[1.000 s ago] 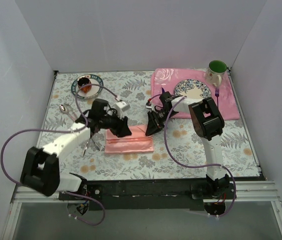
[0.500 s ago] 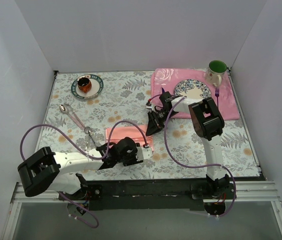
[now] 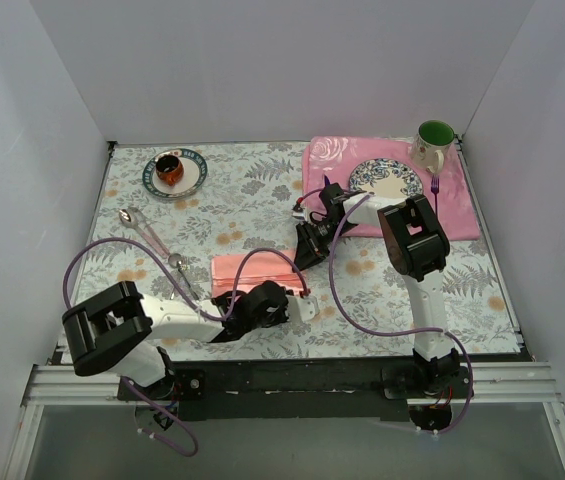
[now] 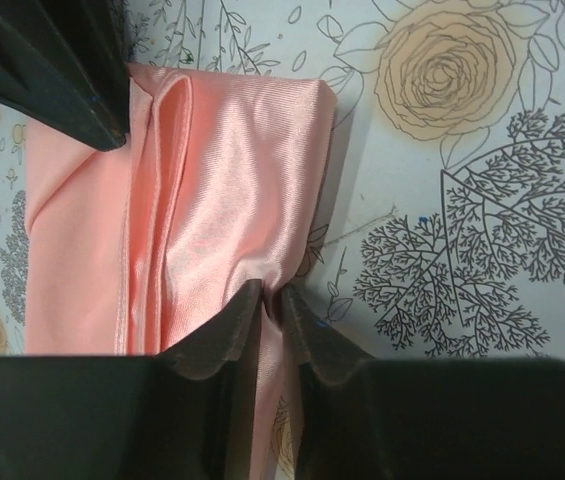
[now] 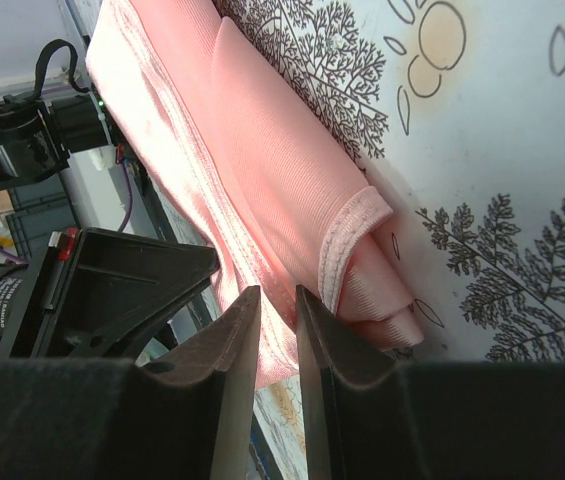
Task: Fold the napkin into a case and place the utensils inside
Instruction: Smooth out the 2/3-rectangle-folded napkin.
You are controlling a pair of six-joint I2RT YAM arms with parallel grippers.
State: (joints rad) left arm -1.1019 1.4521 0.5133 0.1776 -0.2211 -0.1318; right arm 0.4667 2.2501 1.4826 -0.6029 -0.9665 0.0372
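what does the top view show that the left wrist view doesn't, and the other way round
Only the top view: the utensils lying left of the cloth, the cup on its saucer, and the placemat with plate, mug and purple fork.
Only the left wrist view: the left gripper pinching a fold at the edge of the napkin, and the cloth's lengthwise creases.
Both: the napkin folded into an oblong on the floral table, with the right gripper at its other side.

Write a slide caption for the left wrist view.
Left gripper pinches the folded salmon-pink napkin on a floral-print table.
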